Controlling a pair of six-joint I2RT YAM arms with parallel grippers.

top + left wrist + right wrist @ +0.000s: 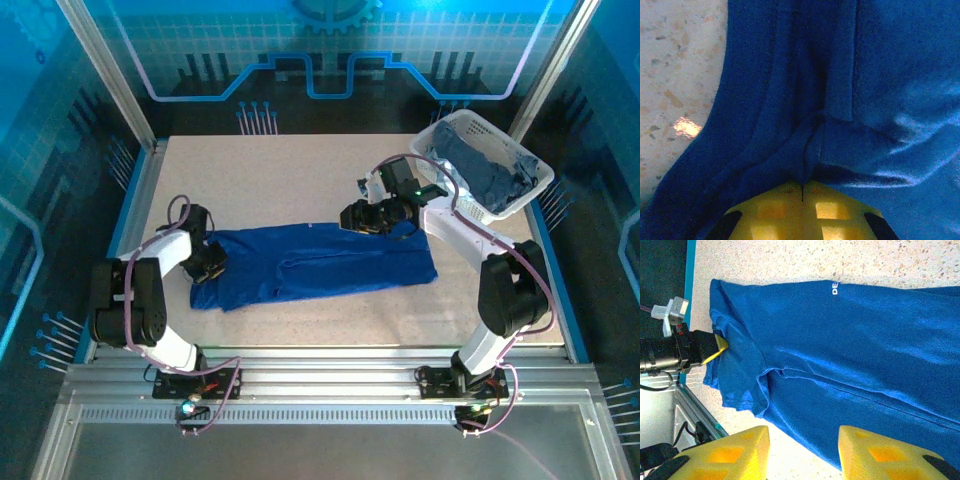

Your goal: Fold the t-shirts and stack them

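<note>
Blue t-shirt: lying flat on the table, folded lengthwise into a long band stretching between the two arms.
Left gripper: pinching the shirt's left end, its fingers pressed together and the cloth bunching into ridges at their tips.
Right gripper: hanging over the shirt's far edge, towards its right half, with fingers spread and nothing between them.
Other t-shirts: sitting crumpled in the white basket at the far right corner.
Handling: I'm judging it light, limp and sagging wherever unsupported, probably sliding easily on the smooth top, and not fragile.
Where to grip: I'm thinking the free end's edge, catching every layer together so the fold isn't slipping apart.
</note>
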